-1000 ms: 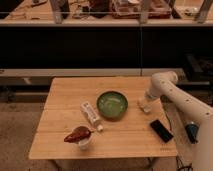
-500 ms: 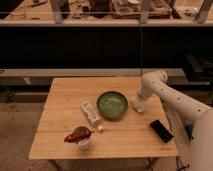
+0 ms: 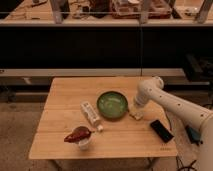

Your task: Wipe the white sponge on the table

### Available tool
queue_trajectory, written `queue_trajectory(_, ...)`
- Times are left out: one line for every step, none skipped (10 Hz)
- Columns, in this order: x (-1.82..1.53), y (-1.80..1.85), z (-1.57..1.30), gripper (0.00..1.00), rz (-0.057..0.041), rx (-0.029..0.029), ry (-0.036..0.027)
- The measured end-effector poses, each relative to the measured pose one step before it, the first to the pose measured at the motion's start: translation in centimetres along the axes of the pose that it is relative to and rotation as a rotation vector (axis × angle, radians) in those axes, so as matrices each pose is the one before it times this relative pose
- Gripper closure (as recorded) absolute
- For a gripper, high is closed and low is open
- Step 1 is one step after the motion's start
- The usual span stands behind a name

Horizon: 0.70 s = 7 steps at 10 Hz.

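Off-white and flat, the white sponge (image 3: 136,116) lies on the table (image 3: 65,95), just right of the green bowl (image 3: 112,104). The gripper (image 3: 133,107) hangs directly over it, fingers drawn together; contact is unclear. The sponge looks light, soft and squashy, so it is best pinched across its narrow sides.

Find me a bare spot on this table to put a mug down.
Free: the back strip of the light-wood slatted table behind the round green bowl, and the front edge between the small white cup and the flat black phone. Crowded: the middle, where the white labelled bottle, bowl and the pincer, shut on the small white sponge, sit close.
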Motion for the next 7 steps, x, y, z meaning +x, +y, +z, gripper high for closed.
queue_trajectory(0.771, -0.027, -0.263, 1.00, -0.00074, -0.00199, -0.00405)
queue_trajectory(1.183, -0.275, -0.098, 1.00, 0.00421, -0.00098, 0.00109)
queue_trajectory(0.896, -0.523, 0.110, 1.00, 0.00653, 0.00554, 0.00605)
queue_trajectory(0.741, -0.613, 0.183, 1.00, 0.01319, 0.00418, 0.00369)
queue_trajectory(0.427, -0.941, 0.110, 1.00, 0.02348, 0.00478, -0.00221)
queue_trajectory(0.148, -1.725, 0.081, 1.00, 0.02804, 0.01835, -0.00159)
queue_trajectory(-0.018, -1.065, 0.058, 1.00, 0.02374, 0.00889, -0.00167)
